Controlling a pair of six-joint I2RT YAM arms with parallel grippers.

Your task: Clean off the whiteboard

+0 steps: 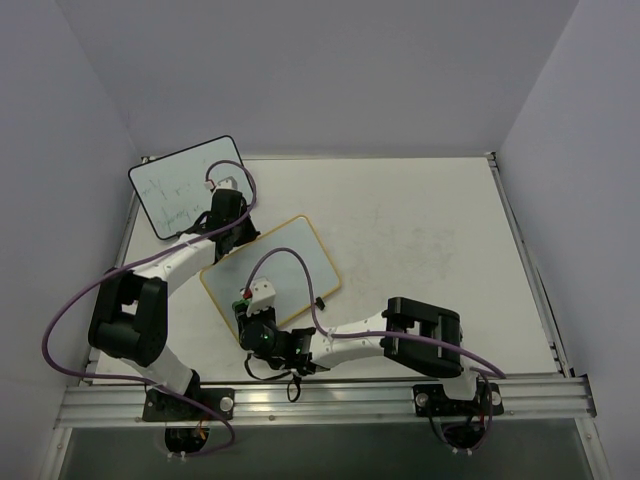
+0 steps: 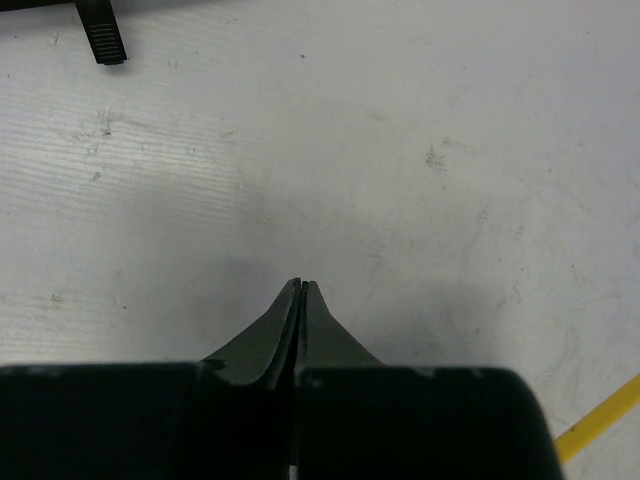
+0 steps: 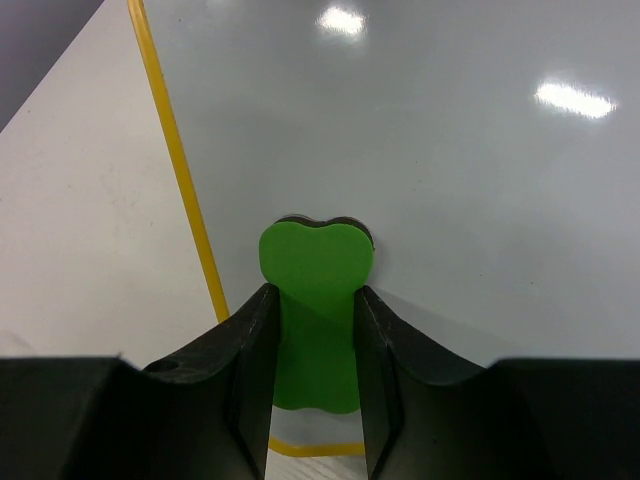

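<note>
The yellow-framed whiteboard [image 1: 285,262] lies flat and tilted on the table, with a black clip foot [image 1: 321,303] on its near right edge. Its surface [image 3: 450,150] looks clean in the right wrist view. My right gripper [image 1: 245,312] [image 3: 312,295] is shut on a green eraser [image 3: 315,260], which is pressed on the board near its yellow frame [image 3: 170,150] at the near left corner. My left gripper [image 1: 237,238] [image 2: 301,285] is shut and empty, just above bare table next to the board's far left edge [image 2: 600,425].
A black-framed whiteboard [image 1: 185,185] with faint writing lies at the far left, overhanging the table edge. A black clip piece [image 2: 103,35] shows at the top of the left wrist view. Purple cables loop from both arms. Walls enclose the table.
</note>
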